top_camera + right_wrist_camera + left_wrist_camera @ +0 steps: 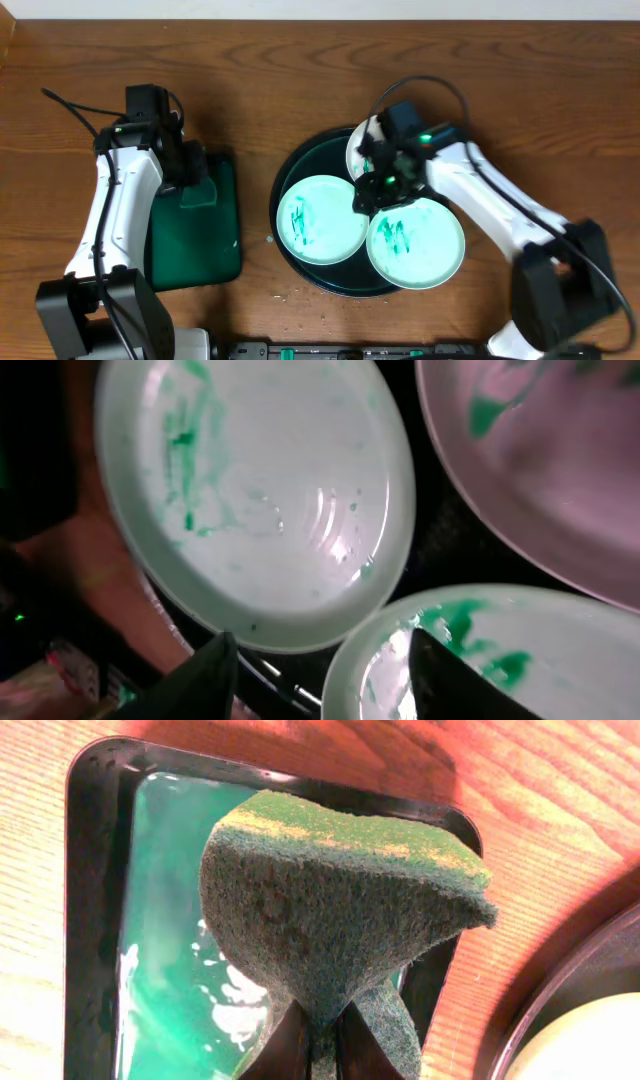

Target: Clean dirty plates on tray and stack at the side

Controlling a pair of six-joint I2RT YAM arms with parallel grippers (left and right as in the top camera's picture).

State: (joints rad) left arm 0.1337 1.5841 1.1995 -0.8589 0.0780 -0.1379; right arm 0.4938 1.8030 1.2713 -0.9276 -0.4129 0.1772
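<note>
Plates (322,218) come first: three small white ones smeared teal, all on the round dark tray (312,160) right of centre in the overhead view. One lies at its left, one at lower right (415,240) hangs over the rim, and one at the top (362,150) is half hidden under my right arm. I judge them thin, light and stiff, with glossy faces that would slide under a finger, so the raised lip is the only place to take hold. The overhanging one gives me a lip clear of the tray wall. My right hand (320,650) hangs low where the three nearly meet, fingers parted and pinching nothing, with the edge of the nearest plate lying between them. My left hand (322,1045) is closed on the green sponge (340,910), which folds softly in the grip, above the rectangular tray (95,920) at the left, where green liquid pools. The plates sit close together, two of them almost touching, so tipping one up risks nudging its neighbour, and the tray's rim would catch a plate dragged flat. The bare worktop (255,90) between the two trays and along the top of the frame is the room I have for lifting out and stacking.
</note>
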